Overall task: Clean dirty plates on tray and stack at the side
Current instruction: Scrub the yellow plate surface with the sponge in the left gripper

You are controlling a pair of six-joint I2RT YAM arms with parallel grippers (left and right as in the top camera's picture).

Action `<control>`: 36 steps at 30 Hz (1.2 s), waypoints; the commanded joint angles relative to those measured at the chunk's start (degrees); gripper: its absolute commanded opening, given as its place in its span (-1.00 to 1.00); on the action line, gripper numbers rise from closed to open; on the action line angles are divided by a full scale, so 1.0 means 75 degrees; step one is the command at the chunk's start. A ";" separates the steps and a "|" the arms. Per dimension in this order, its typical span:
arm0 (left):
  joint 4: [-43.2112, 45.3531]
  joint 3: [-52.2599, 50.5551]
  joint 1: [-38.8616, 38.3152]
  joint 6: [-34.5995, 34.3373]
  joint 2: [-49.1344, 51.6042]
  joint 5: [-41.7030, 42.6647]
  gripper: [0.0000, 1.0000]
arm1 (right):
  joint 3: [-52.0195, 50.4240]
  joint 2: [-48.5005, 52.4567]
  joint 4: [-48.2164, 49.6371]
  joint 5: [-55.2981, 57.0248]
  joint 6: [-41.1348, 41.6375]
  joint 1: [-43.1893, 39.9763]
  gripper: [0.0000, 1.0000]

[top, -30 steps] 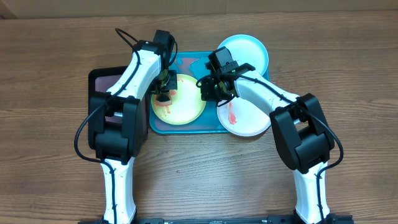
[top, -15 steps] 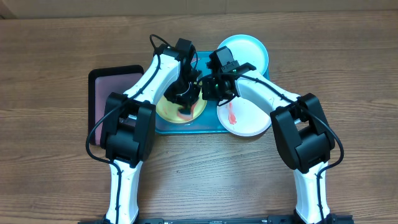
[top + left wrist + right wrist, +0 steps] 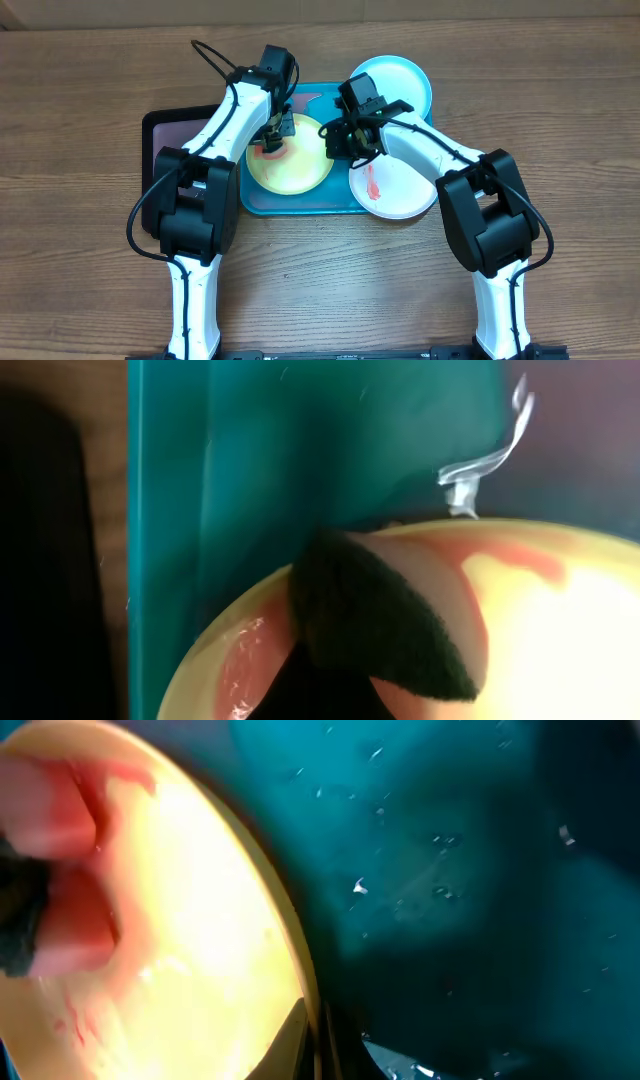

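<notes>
Gripping sponge: left gripper, jaws closed on it, on yellow plate.
Right gripper: jaws closed on plate's rim.

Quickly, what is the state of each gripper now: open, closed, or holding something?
Left gripper: closed on a dark wiping pad.
Right gripper: closed, it seems on the rim of the yellow-green plate.

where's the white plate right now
In the overhead view, the white plate sits right of centre, overlapping the tray's right edge, just below the light blue plate.
</notes>
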 commanded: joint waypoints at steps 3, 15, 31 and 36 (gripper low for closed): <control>-0.1612 -0.0003 -0.0009 0.1285 0.0169 0.0860 -0.92 | 0.0038 0.0163 -0.0090 0.0079 -0.0090 -0.0026 -0.93; -0.1466 -0.0003 -0.0076 0.3701 0.0169 0.3296 -0.92 | 0.0038 0.0163 -0.0061 0.0076 -0.0087 -0.0026 -0.93; -0.0935 -0.0003 -0.0111 -0.0417 0.0169 -0.1192 -0.92 | 0.0038 0.0163 -0.0035 0.0079 -0.0090 -0.0026 -0.93; -0.1405 -0.0003 -0.0221 0.1510 0.0172 0.1443 -0.92 | 0.0038 0.0163 -0.0035 0.0076 -0.0090 -0.0026 -0.93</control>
